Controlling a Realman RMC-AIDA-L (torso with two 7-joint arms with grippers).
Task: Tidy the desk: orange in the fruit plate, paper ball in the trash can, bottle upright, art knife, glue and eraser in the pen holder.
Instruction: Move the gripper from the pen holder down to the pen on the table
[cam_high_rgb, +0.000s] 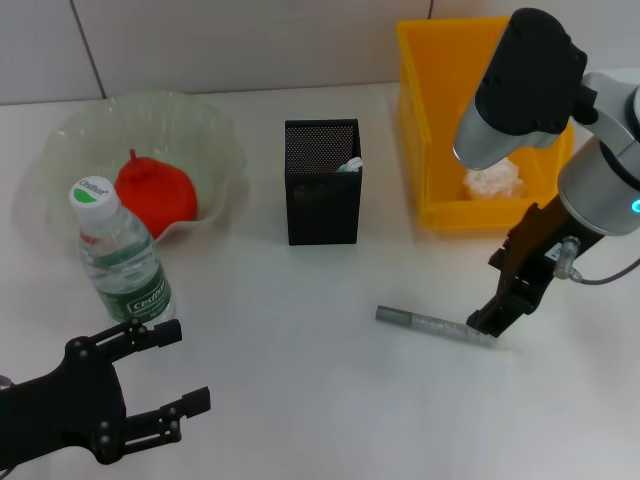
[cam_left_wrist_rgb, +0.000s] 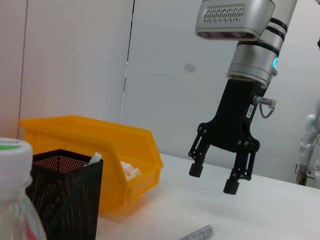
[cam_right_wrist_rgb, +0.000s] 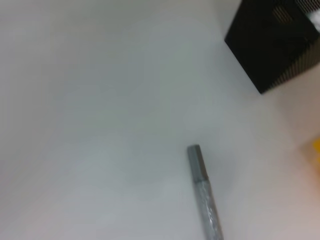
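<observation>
On the white desk, at about five o'clock from the black mesh pen holder, lies the art knife: a thin grey metallic stick, flat on the surface and well apart from everything else. It looks light and rigid, with a smooth, rather slippery barrel, and so low that fingers have little to bite on. I'd judge the safest hold is across the barrel near its middle, jaws straddling it squarely, so it neither rolls away nor tips when lifted; a pinch at one end would likely let it swing.

The right gripper hangs just over the knife's end farthest from the holder, its forearm sloping down from the yellow trash can at one o'clock. Seen from the left wrist, its two black fingers point straight down, spread apart with nothing between them, a little above the desk.

The left gripper sits low at seven o'clock, fingers parted and empty, just beside the upright bottle. The red-orange fruit rests in the clear plate, and the paper ball is in the can.
</observation>
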